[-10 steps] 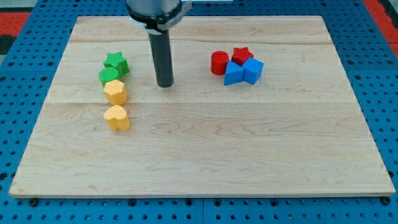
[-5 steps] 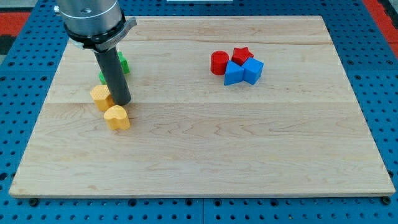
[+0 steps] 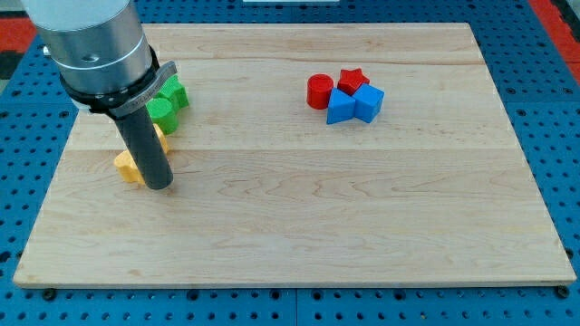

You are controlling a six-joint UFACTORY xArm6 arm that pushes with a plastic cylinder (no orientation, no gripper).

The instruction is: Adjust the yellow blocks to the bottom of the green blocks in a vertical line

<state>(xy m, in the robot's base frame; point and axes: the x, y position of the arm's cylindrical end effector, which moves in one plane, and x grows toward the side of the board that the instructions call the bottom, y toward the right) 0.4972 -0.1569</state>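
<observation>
Board [image 3: 299, 208] — pale wood, visible grain, plank seams, smooth matt finish. Blue surround [image 3: 562, 109] looks like perforated panel, hole grid, slight sheen. Rod [image 3: 145, 149] dark, smooth, matt; my tip [image 3: 158, 186] same finish. Housing [image 3: 86, 41] above rod grey, metal-looking, soft satin sheen. Blocks look like moulded plastic, smooth, low gloss — green blocks [image 3: 166, 101], yellow blocks [image 3: 129, 166], red cylinder [image 3: 319, 91], red star [image 3: 352, 80], blue blocks [image 3: 354, 103]. Faint highlights on block tops.
</observation>
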